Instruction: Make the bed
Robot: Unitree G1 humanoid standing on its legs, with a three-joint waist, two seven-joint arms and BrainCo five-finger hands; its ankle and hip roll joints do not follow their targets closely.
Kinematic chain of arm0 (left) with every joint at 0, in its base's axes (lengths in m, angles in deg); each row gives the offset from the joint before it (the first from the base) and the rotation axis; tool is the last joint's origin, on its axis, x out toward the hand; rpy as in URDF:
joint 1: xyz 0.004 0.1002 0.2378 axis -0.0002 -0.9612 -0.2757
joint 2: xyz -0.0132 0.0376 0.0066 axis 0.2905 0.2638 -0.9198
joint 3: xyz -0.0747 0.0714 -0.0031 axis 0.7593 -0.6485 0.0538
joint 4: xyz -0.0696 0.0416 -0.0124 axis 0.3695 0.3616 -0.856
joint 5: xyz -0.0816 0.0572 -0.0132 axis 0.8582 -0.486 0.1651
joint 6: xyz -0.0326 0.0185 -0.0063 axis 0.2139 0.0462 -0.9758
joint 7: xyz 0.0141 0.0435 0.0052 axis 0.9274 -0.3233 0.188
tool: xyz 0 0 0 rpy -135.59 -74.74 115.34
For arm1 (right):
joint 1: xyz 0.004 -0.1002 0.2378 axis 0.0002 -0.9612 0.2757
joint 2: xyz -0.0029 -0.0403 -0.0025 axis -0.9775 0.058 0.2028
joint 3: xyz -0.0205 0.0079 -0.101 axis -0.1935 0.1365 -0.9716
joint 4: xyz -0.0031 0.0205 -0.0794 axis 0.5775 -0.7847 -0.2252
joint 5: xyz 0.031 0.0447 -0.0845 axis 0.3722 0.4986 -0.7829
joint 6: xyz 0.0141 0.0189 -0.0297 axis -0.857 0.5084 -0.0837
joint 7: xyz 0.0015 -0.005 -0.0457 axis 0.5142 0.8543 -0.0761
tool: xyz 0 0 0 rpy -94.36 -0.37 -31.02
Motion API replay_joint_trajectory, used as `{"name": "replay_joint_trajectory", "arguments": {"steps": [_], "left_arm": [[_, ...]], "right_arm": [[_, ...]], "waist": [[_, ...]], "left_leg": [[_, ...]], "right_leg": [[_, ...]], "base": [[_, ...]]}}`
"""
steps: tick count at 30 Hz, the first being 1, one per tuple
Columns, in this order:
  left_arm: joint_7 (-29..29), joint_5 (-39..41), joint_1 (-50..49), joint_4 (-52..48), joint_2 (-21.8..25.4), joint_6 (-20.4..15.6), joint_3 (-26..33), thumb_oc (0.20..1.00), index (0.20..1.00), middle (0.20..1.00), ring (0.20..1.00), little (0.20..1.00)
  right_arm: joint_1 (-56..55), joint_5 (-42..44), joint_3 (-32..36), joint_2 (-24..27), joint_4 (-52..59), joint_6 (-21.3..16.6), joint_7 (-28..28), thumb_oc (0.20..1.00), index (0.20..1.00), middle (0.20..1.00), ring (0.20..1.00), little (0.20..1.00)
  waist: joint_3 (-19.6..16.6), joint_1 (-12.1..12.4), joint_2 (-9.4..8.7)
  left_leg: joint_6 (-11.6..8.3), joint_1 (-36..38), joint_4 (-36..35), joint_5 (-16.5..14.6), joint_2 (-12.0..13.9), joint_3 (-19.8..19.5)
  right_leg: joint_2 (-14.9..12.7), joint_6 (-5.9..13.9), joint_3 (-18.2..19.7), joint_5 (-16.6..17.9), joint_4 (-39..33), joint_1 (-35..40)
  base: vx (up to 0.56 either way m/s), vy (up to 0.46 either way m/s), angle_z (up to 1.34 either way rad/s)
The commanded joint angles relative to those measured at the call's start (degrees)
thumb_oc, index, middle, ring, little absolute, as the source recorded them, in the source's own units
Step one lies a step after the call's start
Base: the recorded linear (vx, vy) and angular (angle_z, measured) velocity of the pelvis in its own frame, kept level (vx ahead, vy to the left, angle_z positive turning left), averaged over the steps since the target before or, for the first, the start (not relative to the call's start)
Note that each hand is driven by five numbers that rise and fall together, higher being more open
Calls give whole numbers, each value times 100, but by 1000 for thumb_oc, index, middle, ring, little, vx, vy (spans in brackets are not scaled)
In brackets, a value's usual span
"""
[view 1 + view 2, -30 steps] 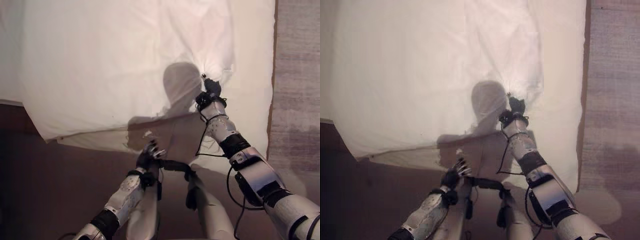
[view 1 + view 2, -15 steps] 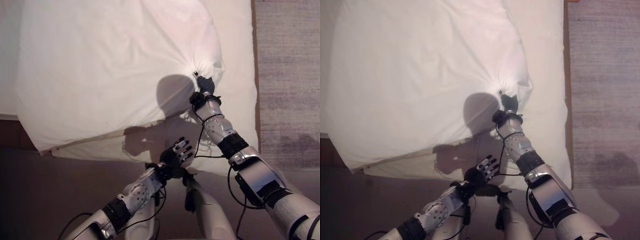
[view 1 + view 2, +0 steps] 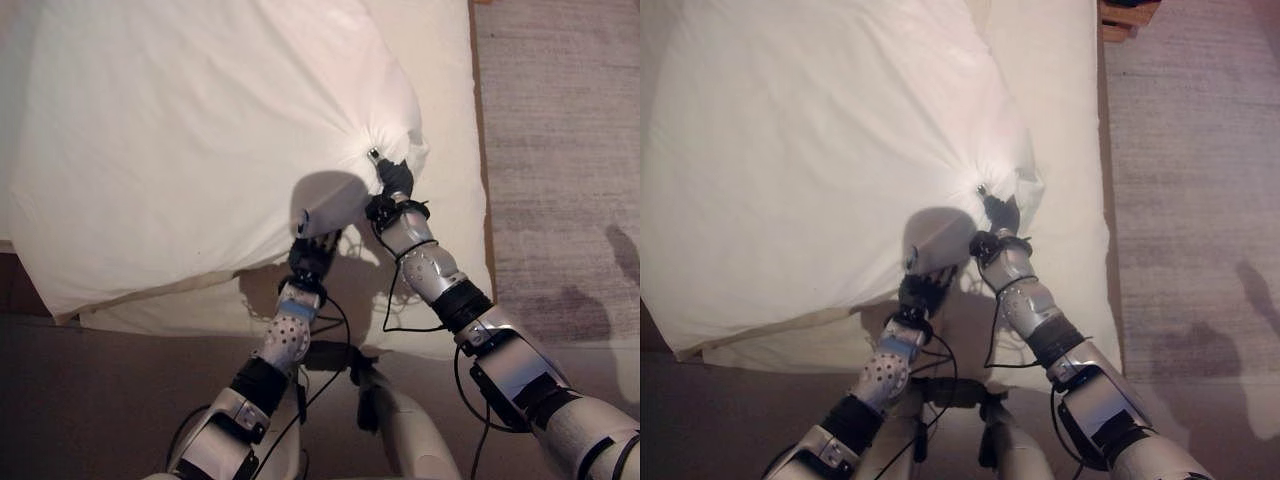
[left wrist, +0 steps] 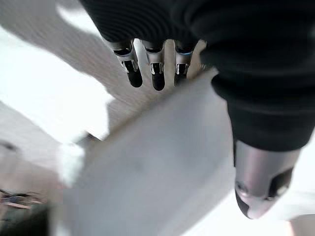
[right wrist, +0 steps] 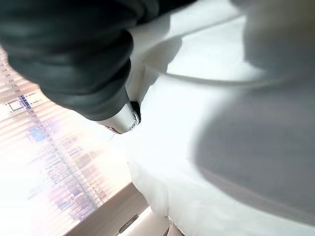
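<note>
A white duvet (image 3: 180, 130) lies rumpled over the bed, its near edge lifted off the sheet. My right hand (image 3: 393, 180) is shut on a bunched fold of it near the right side, and creases fan out from the grip. In the right wrist view the thumb (image 5: 120, 118) presses against white cloth. My left hand (image 3: 313, 255) is at the duvet's near edge, just left of the right wrist. In the left wrist view its fingers (image 4: 157, 73) are straight and the thumb (image 4: 261, 187) stands apart, with shadowed cloth between them.
The white sheet (image 3: 440, 80) shows to the right of the duvet and under its near edge. A grey carpet (image 3: 560, 150) runs along the bed's right side. Dark floor (image 3: 100, 400) lies in front of the bed. A wooden piece (image 3: 1128, 12) sits at the far right corner.
My left hand has risen from low in front of the bed to the duvet's near edge. The right hand keeps its hold. The head views have shifted.
</note>
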Motion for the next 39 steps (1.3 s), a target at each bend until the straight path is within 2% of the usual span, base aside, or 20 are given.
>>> {"name": "replay_joint_trajectory", "arguments": {"steps": [1,3,6,19,29,39], "left_arm": [[-233,-53,141,319,-220,-551,357,1000,1000,1000,1000,1000],[-386,-88,242,387,-232,-787,686,1000,1000,1000,1000,1000],[-488,-157,298,436,-247,-907,863,1000,1000,1000,1000,1000],[-1028,-753,283,932,-49,-1253,1888,1000,1000,1000,1000,1000],[-1316,-1338,190,1159,380,-1286,2444,1000,1000,1000,1000,1000],[-1370,-1732,58,1343,695,-1143,2633,1000,1000,1000,1000,1000]], "right_arm": [[-104,-395,358,-53,872,-454,-34,200,200,200,200,200],[-211,-400,430,-105,886,-516,-105,200,200,200,200,200],[-269,-415,465,-137,886,-544,-136,200,200,200,200,200],[-561,-492,733,-184,882,-734,-288,200,200,200,200,200],[-866,-562,995,-236,826,-833,-326,200,200,200,200,200],[-1021,-570,1114,-192,739,-834,-234,200,200,200,200,200]], "waist": [[-540,-82,-533],[-562,-54,-603],[-568,-38,-638],[-678,24,-684],[-739,47,-660],[-735,71,-575]], "left_leg": [[5,488,39,-807,-352,207],[16,498,42,-824,-339,212],[23,515,43,-833,-334,216],[10,623,38,-887,-316,199],[3,634,47,-908,-305,201],[-6,601,89,-921,-317,190]], "right_leg": [[-443,500,443,534,-371,-43],[-414,496,469,528,-362,-52],[-406,491,493,514,-328,-60],[-392,462,476,456,-289,16],[-396,454,486,452,-288,8],[-408,446,466,430,-257,0]], "base": [[0,0,0],[0,0,0],[0,0,0],[-1,-1,-1],[0,0,0],[0,0,0]]}}
